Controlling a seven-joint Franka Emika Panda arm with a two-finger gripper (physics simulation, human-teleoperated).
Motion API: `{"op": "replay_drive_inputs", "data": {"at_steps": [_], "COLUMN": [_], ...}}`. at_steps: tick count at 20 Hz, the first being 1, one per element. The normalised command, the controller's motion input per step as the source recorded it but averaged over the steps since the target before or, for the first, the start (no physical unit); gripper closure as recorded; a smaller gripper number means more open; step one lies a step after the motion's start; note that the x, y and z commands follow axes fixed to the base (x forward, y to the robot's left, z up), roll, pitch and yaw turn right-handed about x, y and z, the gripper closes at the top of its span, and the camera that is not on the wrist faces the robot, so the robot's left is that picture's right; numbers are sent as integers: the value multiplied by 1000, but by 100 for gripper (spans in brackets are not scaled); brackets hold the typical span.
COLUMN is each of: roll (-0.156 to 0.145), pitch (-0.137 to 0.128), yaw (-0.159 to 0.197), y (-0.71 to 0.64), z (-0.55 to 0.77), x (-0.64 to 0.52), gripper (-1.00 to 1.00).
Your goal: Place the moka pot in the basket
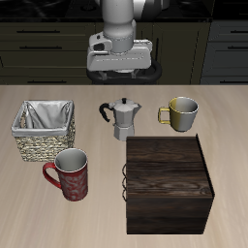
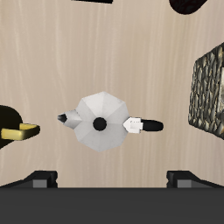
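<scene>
The moka pot (image 1: 122,118) stands upright mid-table, silver-grey and faceted, with a black knob and a black side handle pointing towards the basket. The wrist view sees it from straight above (image 2: 101,122). The basket (image 1: 44,145) is woven tan wicker with a pale cloth lining and stands beside the pot, apart from it; its edge shows in the wrist view (image 2: 210,92). My gripper (image 1: 123,70) hangs high above the table, just behind the pot. Its fingers (image 2: 39,179) are spread wide and hold nothing.
A grey-and-yellow mug (image 1: 181,113) stands beside the pot, on the side away from the basket. A red mug (image 1: 71,176) stands in front of the basket. A dark wooden box (image 1: 167,182) sits nearer the table's front edge, in front of the pot.
</scene>
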Motion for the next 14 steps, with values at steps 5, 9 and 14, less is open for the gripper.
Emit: {"op": "replay_drive_inputs", "data": {"at_steps": [5,9,14], "roll": [-19,-10,5], "pitch": [1,-29,0], "yaw": [0,12,11], "y": [-45,9,47], "z": [-301,-153,-106], "x": [5,-58,6], "gripper": [-100,-100,-100]}}
